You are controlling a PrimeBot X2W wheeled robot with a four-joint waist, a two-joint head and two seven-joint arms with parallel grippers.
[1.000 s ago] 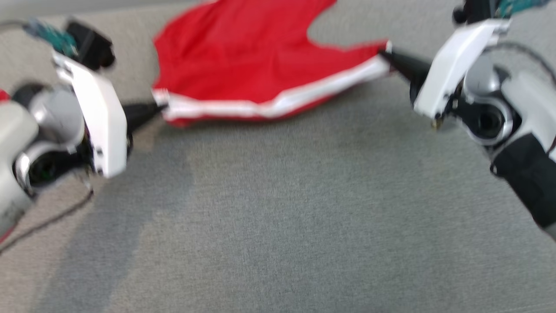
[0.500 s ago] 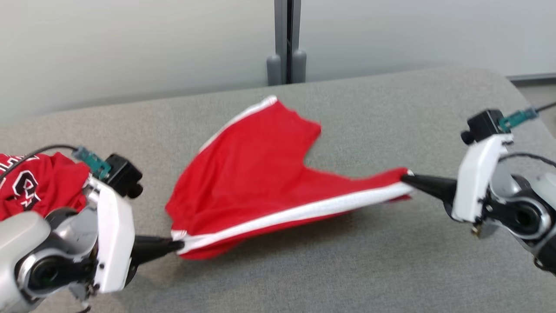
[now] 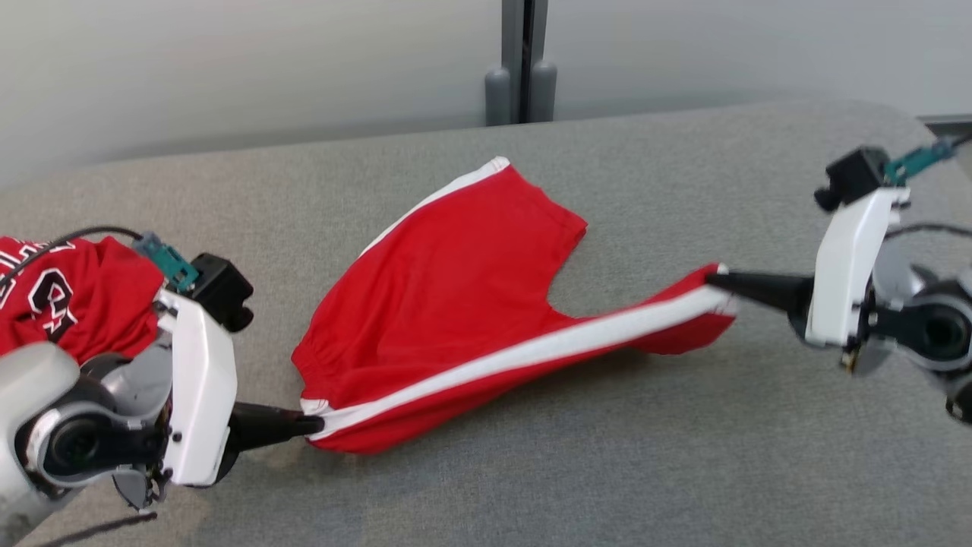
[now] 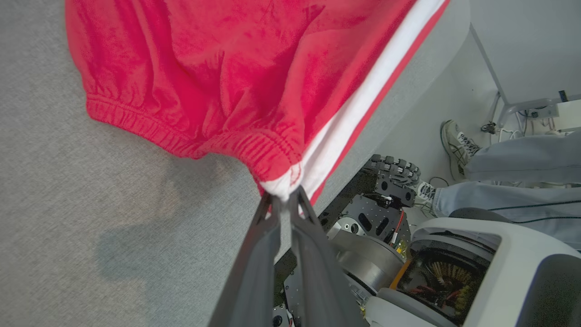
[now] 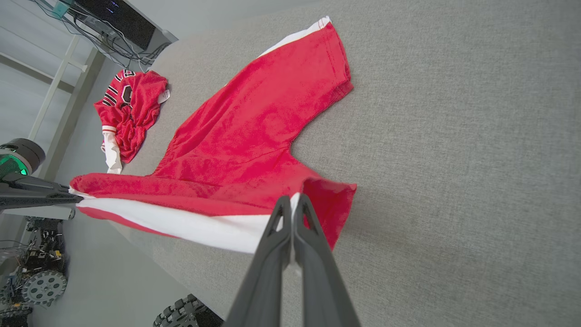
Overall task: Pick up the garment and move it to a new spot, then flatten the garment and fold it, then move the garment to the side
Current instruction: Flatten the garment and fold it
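Near left, the left gripper [image 3: 316,425] reaches rightward, fingers pinched shut on the waistband corner of the red shorts [image 3: 456,289]. Farther right, the right gripper [image 3: 712,279] points left, clamped on a leg hem. The shorts' white-striped edge stretches between them; the other leg lies on the grey surface [image 3: 607,456]. A red jersey [image 3: 68,304] lies crumpled at the left.

Your head camera has tipped up since a second ago, shifting the whole view. The shorts [image 3: 448,289] now stretch straighter along their white stripe [image 3: 531,351] between your left hand [image 3: 319,424] and right hand [image 3: 714,279].
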